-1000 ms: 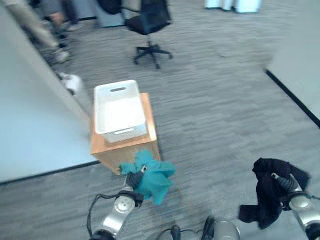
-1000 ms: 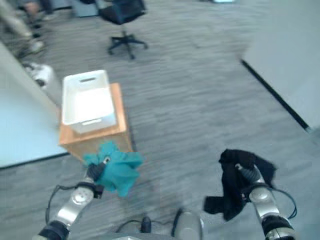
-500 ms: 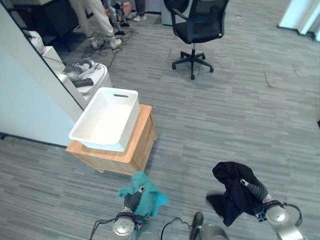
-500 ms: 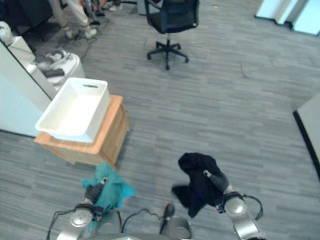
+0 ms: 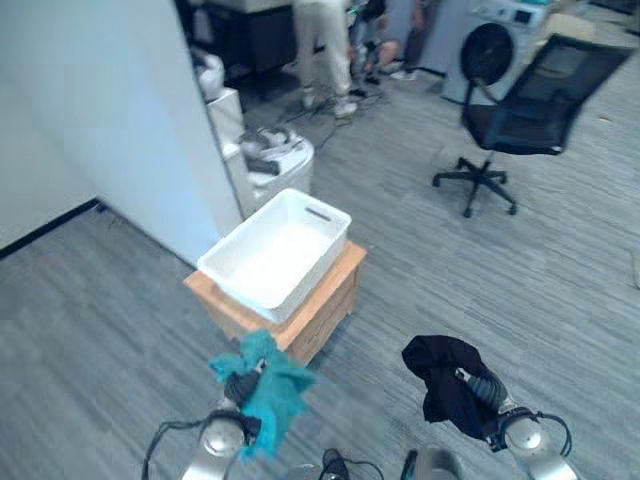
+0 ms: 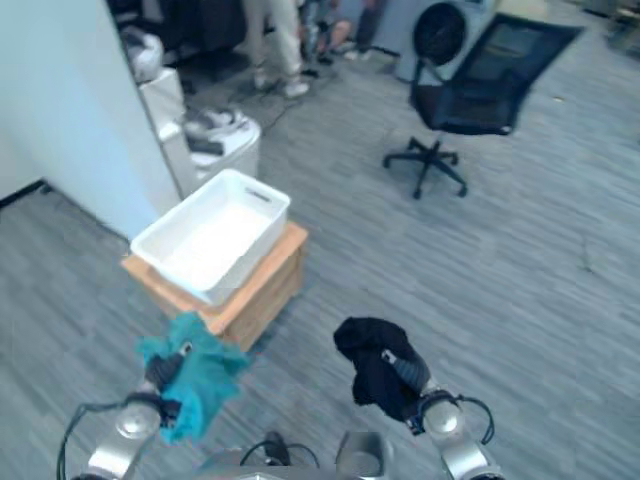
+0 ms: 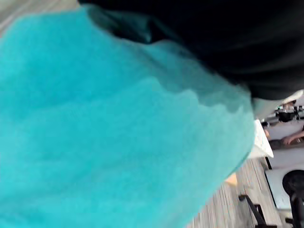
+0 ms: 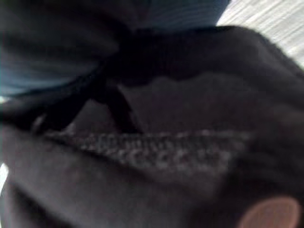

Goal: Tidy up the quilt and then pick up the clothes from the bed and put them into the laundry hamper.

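A teal garment hangs from my left hand, which is shut on it low at the left; the same cloth covers the left wrist view. My right hand is shut on a black garment low at the right, and that dark fabric covers the right wrist view. The white laundry hamper sits on a low wooden cabinet just ahead of the left hand, and nothing shows inside it.
A white partition wall rises left of the hamper. A white round appliance stands behind it. A black office chair is at the back right, and a person's legs show at the back. Grey carpet lies all around.
The camera has swung, so the whole picture has shifted and the hamper now lies ahead at centre left. Both hands keep hold of their garments.
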Available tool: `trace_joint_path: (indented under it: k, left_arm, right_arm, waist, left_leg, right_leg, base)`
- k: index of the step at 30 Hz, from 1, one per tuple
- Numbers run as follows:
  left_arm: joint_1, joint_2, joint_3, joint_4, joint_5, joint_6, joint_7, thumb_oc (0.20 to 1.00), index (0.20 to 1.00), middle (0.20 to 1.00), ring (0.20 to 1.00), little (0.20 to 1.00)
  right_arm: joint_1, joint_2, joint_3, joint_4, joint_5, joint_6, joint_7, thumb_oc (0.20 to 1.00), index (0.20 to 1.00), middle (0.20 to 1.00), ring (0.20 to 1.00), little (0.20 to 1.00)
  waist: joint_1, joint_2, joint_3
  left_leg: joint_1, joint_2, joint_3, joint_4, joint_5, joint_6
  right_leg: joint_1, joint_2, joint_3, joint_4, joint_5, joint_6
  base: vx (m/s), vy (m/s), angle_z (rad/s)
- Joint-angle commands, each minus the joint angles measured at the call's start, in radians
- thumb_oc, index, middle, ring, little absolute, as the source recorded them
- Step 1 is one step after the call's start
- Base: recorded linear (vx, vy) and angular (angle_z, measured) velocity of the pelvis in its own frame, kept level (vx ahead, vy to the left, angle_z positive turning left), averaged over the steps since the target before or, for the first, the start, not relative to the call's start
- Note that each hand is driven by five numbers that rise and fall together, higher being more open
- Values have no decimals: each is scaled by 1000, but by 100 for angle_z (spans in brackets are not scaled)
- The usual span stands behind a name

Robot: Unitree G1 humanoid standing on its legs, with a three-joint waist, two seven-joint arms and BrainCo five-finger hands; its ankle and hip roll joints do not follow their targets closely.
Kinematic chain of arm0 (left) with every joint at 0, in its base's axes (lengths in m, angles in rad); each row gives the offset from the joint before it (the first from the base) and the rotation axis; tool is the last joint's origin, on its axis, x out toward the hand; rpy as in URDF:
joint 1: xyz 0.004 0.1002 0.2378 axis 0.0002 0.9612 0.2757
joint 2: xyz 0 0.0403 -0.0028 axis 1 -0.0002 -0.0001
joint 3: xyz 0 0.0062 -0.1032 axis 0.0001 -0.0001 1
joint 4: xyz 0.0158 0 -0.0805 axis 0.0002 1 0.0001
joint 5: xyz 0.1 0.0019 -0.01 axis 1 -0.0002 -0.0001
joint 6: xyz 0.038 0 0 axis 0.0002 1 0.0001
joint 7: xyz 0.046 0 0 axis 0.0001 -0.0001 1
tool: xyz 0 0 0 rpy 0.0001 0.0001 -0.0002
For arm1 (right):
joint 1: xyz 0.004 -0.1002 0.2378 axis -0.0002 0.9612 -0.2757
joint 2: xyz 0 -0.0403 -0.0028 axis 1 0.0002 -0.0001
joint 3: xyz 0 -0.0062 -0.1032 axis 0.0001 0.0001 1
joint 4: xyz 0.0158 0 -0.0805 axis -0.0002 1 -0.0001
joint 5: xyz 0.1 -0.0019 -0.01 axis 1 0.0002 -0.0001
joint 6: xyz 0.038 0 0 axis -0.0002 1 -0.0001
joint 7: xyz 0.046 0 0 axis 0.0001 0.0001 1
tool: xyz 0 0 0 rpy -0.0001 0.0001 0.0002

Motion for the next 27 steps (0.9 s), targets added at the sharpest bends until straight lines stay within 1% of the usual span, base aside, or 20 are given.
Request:
trace_joint_path:
  k: [1,2,4,6,8,10,12,13,14,15,16,17,18,19,20,21,22,23,24,27]
  left_arm:
    - [9,44,0,-82,26,-46,29,200,200,200,200,200]
    - [19,46,10,-97,23,-56,30,200,200,200,200,200]
    - [17,49,15,-95,33,-66,33,200,200,200,200,200]
    - [4,64,33,-110,38,-66,27,200,200,200,200,200]
    - [11,79,46,-121,48,-77,21,200,200,200,200,200]
    - [14,70,61,-90,36,-80,26,200,200,200,200,200]
    - [24,48,65,-88,24,-82,27,200,200,200,200,200]
    - [24,47,66,-89,24,-81,27,200,200,200,200,200]
    - [26,43,71,-100,15,-81,24,200,200,200,200,200]
    - [17,39,74,-120,-7,-83,20,200,200,200,200,200]
    - [18,40,79,-124,-12,-83,15,200,200,200,200,200]
    - [19,40,80,-126,-13,-82,13,200,200,200,200,200]
    - [23,40,86,-132,-14,-81,8,200,200,200,200,200]
    - [35,38,95,-143,-12,-81,3,200,200,200,200,200]
    - [59,35,110,-162,-13,-83,-5,200,200,200,200,200]
    - [61,34,110,-166,-12,-82,-6,200,200,200,200,200]
    - [86,37,127,-195,-13,-78,-22,200,200,200,200,200]
    - [89,36,128,-198,-13,-76,-24,200,200,200,200,200]
    - [95,45,131,-200,-6,-70,-30,200,200,200,200,200]
    - [80,63,129,-188,11,-60,-32,200,200,200,200,200]
  right_arm:
    - [-76,11,-49,-43,36,-57,-24,200,200,200,200,200]
    - [-63,14,-52,-43,43,-55,-31,200,200,200,200,200]
    - [-49,23,-64,-41,54,-52,-40,200,200,200,200,200]
    - [-30,35,-77,-50,66,-46,-43,200,200,200,200,200]
    - [-9,31,-81,-71,49,-42,-37,200,200,200,200,200]
    - [-39,36,-48,-72,40,-50,-23,200,200,200,200,200]
    - [-75,5,-45,-88,13,-58,-23,200,200,200,200,200]
    - [-75,5,-45,-88,13,-58,-23,200,200,200,200,200]
    - [-84,-17,-55,-104,9,-65,-34,200,200,200,200,200]
    - [-106,-53,-79,-141,10,-63,-57,200,200,200,200,200]
    - [-121,-65,-87,-154,8,-60,-58,200,200,200,200,200]
    - [-122,-66,-87,-156,8,-58,-58,200,200,200,200,200]
    - [-132,-76,-92,-176,5,-55,-58,200,200,200,200,200]
    - [-147,-89,-93,-198,-1,-51,-58,200,200,200,200,200]
    - [-157,-107,-113,-233,-17,-52,-59,200,200,200,200,200]
    - [-156,-108,-114,-236,-18,-50,-58,200,200,200,200,200]
    - [-154,-125,-143,-277,-38,-55,-64,200,200,200,200,200]
    - [-150,-126,-144,-280,-38,-53,-63,200,200,200,200,200]
    - [-142,-138,-166,-334,-65,-61,-67,200,200,200,200,200]
    - [-141,-154,-191,-379,-94,-69,-66,200,200,200,200,200]
  waist:
    - [8,12,40]
    - [-4,7,38]
    - [-30,1,37]
    - [-39,-1,42]
    - [-38,-12,39]
    - [-39,-22,25]
    - [-35,-13,28]
    - [-39,-10,29]
    - [-39,-14,35]
    - [-41,-29,49]
    - [-42,-31,46]
    - [-41,-31,47]
    - [-40,-33,52]
    - [-33,-36,49]
    - [-26,-26,45]
    - [-27,-25,44]
    - [-34,-13,42]
    - [-34,-13,42]
    - [-42,-9,26]
    - [-59,-17,30]
  left_leg:
    - [63,102,1,-109,35,-123]
    - [75,109,-53,-106,21,-149]
    - [81,110,-126,-103,7,-173]
    - [97,128,-188,-115,-4,-201]
    - [128,149,-224,-108,-30,-223]
    - [133,167,-235,-55,-42,-243]
    - [92,220,-237,70,11,-274]
    - [86,225,-243,79,7,-276]
    - [20,267,-212,214,57,-285]
    - [-59,321,-91,375,85,-265]
    - [-75,325,-38,384,67,-273]
    - [-73,326,-34,389,61,-273]
    - [-96,306,25,366,56,-259]
    - [-123,254,58,311,29,-244]
    - [-150,230,99,233,23,-254]
    - [-145,226,97,225,23,-256]
    - [-117,241,168,133,57,-251]
    - [-110,236,170,121,62,-250]
    - [-54,190,130,15,73,-226]
    - [-10,172,123,-37,72,-206]
  right_leg:
    - [95,46,46,-282,164,41]
    - [100,43,110,-535,138,12]
    - [99,62,271,-762,158,12]
    - [65,54,384,-868,198,29]
    - [61,32,400,-870,199,39]
    - [94,40,376,-860,200,42]
    - [135,59,350,-872,198,24]
    - [137,61,345,-874,199,22]
    - [175,59,305,-892,193,-1]
    - [240,69,240,-903,155,-39]
    - [265,78,225,-903,133,-44]
    - [266,77,227,-903,129,-44]
    - [275,81,215,-903,134,-51]
    - [288,84,210,-903,127,-49]
    - [321,103,182,-901,97,-45]
    - [323,101,181,-900,93,-44]
    - [330,119,147,-886,73,-44]
    - [331,118,147,-884,72,-43]
    - [311,121,118,-796,57,-31]
    - [264,107,90,-654,73,-2]
  base:
    - [366,-412,129]
    - [385,-366,117]
    - [457,-411,162]
    - [283,-293,124]
    - [351,-408,130]
    - [424,-495,128]
    - [243,-330,55]
    - [120,-266,22]
    - [174,-379,52]
    - [306,-435,124]
    - [270,-292,127]
    - [154,-108,92]
    - [98,-55,6]
    - [241,-56,-17]
    - [242,-2,-17]
    - [225,46,-17]
    - [71,42,-1]
    - [140,113,21]
    - [105,98,23]
    - [71,76,43]
